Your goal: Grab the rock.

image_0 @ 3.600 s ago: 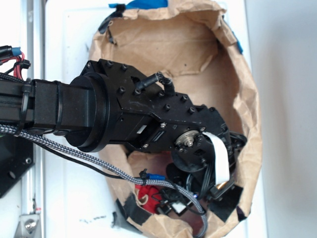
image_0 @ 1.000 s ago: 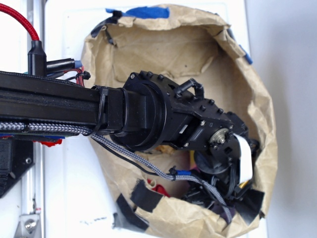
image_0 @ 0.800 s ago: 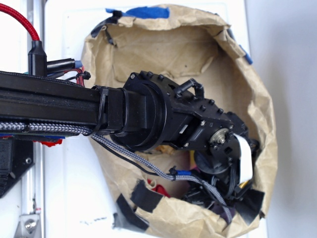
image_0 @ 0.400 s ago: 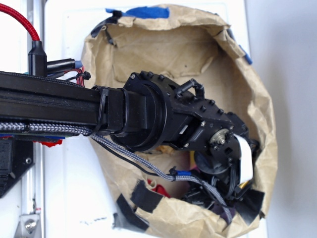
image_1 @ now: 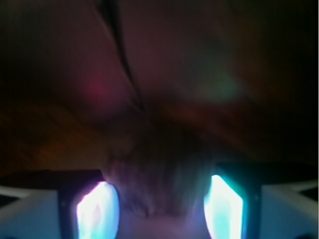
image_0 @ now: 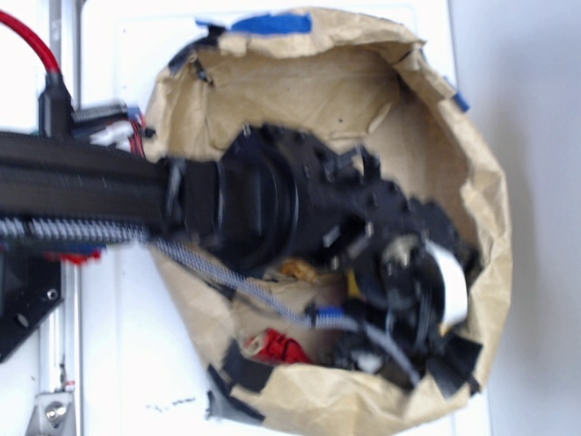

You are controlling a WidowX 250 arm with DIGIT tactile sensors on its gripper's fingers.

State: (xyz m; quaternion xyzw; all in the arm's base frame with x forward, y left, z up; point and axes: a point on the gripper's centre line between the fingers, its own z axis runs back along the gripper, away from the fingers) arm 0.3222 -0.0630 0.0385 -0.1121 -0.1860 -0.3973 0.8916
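Gripper [image_1: 159,209], wrist view: two pale, glowing fingers [image_1: 97,209] stand apart at the bottom corners, with a dim rounded mass between them. The picture is dark and smeared, so whether the fingers press on that mass, or merely flank it, cannot be told. The mass may be the rock [image_1: 154,174], judging by its rounded shape and dull surface, but the blur forbids certainty.

Exterior view: the black arm [image_0: 272,209] reaches from the left into a crumpled brown paper bag [image_0: 300,82] that lies open on the white tabletop [image_0: 118,363]. The wrist tips down toward the bag's lower right, and its bulk hides the gripper and anything beneath it; no rock shows here. The bag's raised walls presumably serve to pen loose objects, which would explain the steep approach from above. A red item [image_0: 281,347] and a scrap of yellow [image_0: 295,270] peek out beside the arm. Black tape patches [image_0: 454,368] and blue tape [image_0: 268,23] mark the rim.
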